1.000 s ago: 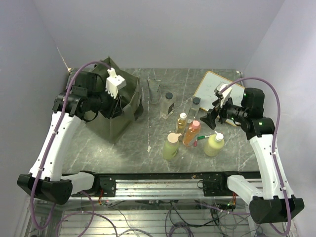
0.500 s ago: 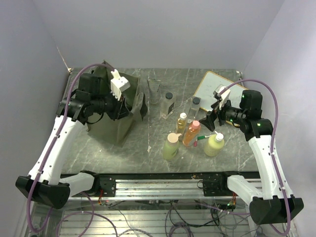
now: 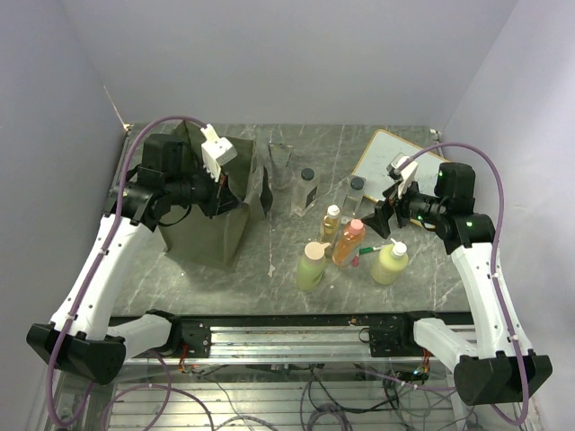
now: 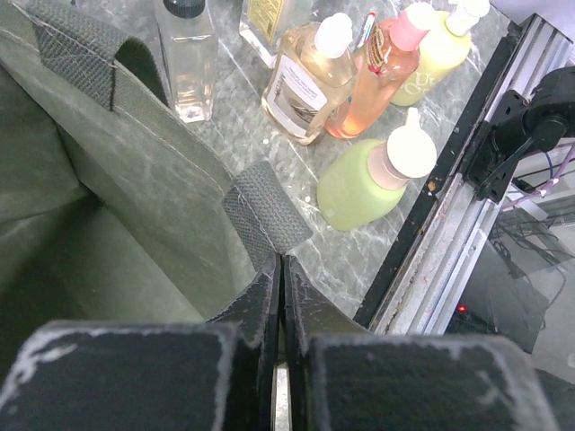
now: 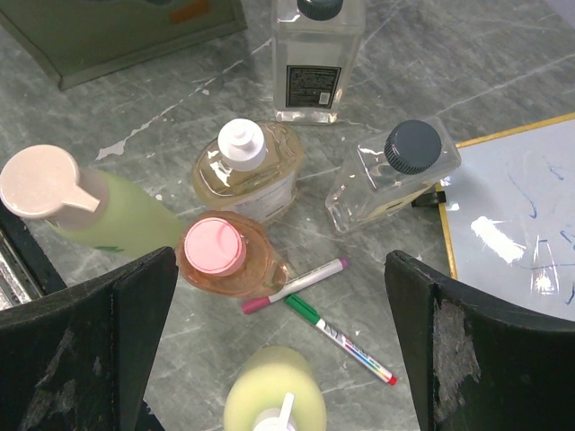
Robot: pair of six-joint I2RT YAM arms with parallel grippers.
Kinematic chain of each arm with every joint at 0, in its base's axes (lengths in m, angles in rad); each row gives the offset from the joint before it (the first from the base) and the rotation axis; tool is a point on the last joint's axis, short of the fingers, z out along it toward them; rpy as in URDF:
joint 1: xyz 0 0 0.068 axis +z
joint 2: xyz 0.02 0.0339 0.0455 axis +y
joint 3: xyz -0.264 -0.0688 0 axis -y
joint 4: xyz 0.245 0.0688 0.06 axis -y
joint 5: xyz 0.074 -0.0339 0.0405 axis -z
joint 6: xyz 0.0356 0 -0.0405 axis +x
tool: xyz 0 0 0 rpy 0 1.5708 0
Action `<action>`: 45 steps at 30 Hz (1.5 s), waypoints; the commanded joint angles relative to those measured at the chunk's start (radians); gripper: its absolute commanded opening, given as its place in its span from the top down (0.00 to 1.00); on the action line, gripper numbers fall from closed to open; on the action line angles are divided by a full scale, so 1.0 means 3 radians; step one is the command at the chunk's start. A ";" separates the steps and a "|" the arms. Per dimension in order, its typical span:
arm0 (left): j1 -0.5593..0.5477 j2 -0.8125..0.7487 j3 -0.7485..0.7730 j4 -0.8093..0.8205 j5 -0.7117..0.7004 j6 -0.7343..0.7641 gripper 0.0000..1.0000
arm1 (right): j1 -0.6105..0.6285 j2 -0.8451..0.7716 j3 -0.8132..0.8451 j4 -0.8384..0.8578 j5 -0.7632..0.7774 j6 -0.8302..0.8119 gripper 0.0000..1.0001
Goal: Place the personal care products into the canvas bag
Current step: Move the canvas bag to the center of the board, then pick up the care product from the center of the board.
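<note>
The olive-green canvas bag [image 3: 199, 224] stands at the left; its wall fills the left part of the left wrist view [image 4: 108, 206]. My left gripper [image 3: 241, 197] [image 4: 281, 268] is shut on the bag's webbing strap [image 4: 267, 215] at its right rim. The products stand in a cluster: a clear dark-capped bottle [image 3: 305, 190], a second clear one [image 3: 356, 193], an amber one [image 3: 331, 222], an orange one [image 3: 349, 241], two yellow-green ones [image 3: 312, 265] [image 3: 391, 261]. My right gripper [image 3: 382, 218] [image 5: 283, 332] is open and empty, above the orange bottle [image 5: 225, 256] and touching nothing.
A red marker [image 5: 292, 285] and a green marker [image 5: 346, 339] lie between the bottles. A wooden-framed whiteboard [image 3: 391, 157] lies at the back right. A clear tube [image 3: 280, 166] stands behind the bottles. The metal rail [image 3: 296, 328] runs along the near edge.
My left gripper has moved right with the bag's rim, and the bag now stands more upright and squarer. My right gripper has shifted only slightly.
</note>
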 commanded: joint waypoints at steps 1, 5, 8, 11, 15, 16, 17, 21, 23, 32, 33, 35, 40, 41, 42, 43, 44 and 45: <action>-0.0079 -0.0066 0.0023 0.0277 0.0163 -0.0145 0.93 | 0.0008 -0.0001 0.0042 0.0046 -0.0021 0.0013 0.00; -0.0118 -0.0032 0.0075 0.0320 0.0269 -0.0223 0.93 | 0.0006 0.0005 0.0053 0.0042 -0.0025 0.0008 0.00; -0.0132 -0.0040 0.0109 0.0357 0.0335 -0.0266 0.93 | 0.0007 -0.0015 0.0056 0.0034 -0.0027 0.0017 0.00; -0.0138 -0.0119 0.0093 0.0362 0.0297 -0.0169 0.82 | 0.0003 -0.0056 0.0049 0.0025 -0.0026 0.0023 0.00; -0.0143 -0.0279 0.0055 0.0382 0.0079 0.0095 0.61 | -0.0007 -0.0115 0.0006 0.0044 -0.0004 0.0047 0.00; -0.0143 -0.0319 0.0074 0.0378 0.0032 0.0147 0.56 | -0.0010 -0.0122 -0.0001 0.0055 0.0010 0.0056 0.00; -0.0143 -0.0333 0.0115 0.0354 -0.0011 0.0206 0.52 | -0.0015 -0.0126 -0.0006 0.0061 0.0023 0.0065 0.00; -0.0176 -0.0256 0.0413 0.0087 0.0096 0.0507 0.27 | -0.0070 -0.0156 -0.0027 0.0125 0.0094 0.0163 0.00; -0.0277 -0.0145 0.0582 -0.0106 0.0044 0.0664 0.18 | -0.0134 -0.0173 -0.0029 0.0182 0.0178 0.0254 0.00; -0.1045 0.0405 0.1090 -0.0452 -0.0633 0.0942 0.11 | -0.0439 -0.0119 0.0150 0.0273 0.0540 0.0581 0.00; -0.1136 0.0468 0.1120 -0.0450 -0.0697 0.0943 0.11 | -0.0461 -0.0109 0.0147 0.0284 0.0568 0.0597 0.00; -0.1356 0.0586 0.1149 -0.0434 -0.0863 0.0944 0.09 | -0.0515 -0.0097 0.0128 0.0302 0.0613 0.0611 0.00; -0.1841 0.0836 0.1060 -0.0244 -0.1336 0.0763 0.06 | -0.0654 -0.0100 0.0109 0.0289 0.0581 0.0597 0.00; -0.1908 0.0882 0.1021 -0.0178 -0.1416 0.0694 0.05 | -0.0672 -0.0092 0.0114 0.0284 0.0563 0.0596 0.00; -0.1990 0.0925 0.0979 -0.0124 -0.1480 0.0622 0.04 | -0.0692 -0.0080 0.0117 0.0282 0.0547 0.0591 0.00; -0.2047 0.0981 0.0948 -0.0069 -0.1538 0.0552 0.04 | -0.0707 -0.0072 0.0117 0.0279 0.0531 0.0591 0.00; -0.2098 0.1034 0.0916 -0.0026 -0.1597 0.0489 0.03 | -0.0723 -0.0061 0.0114 0.0279 0.0507 0.0589 0.00; -0.2161 0.1087 0.0908 -0.0010 -0.1640 0.0455 0.02 | -0.0739 -0.0054 0.0112 0.0279 0.0500 0.0594 0.00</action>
